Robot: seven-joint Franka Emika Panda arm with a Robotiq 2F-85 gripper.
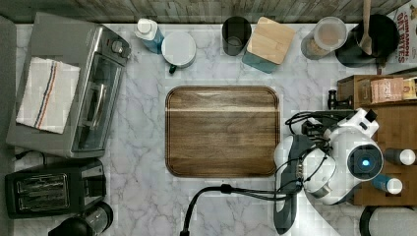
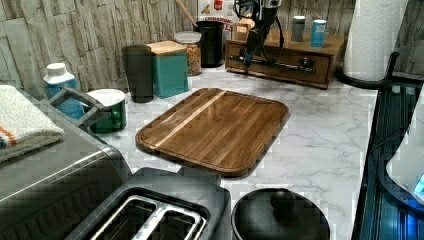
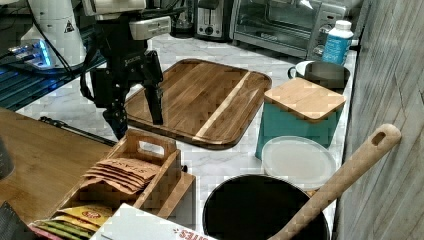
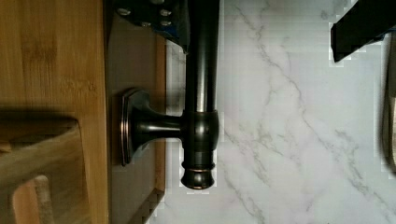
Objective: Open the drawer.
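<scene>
Wrist view, drawer (image 4: 135,60) handle between tool (image 4: 275,28) fingers (open)

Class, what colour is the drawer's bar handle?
Black with a bronze sheen, the handle shows best in the wrist view.

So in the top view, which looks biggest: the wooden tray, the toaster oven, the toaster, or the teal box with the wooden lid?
Largest to smallest, as they look:
1. Toaster oven and wooden tray, too alike to rank
2. Toaster
3. Teal box
</scene>
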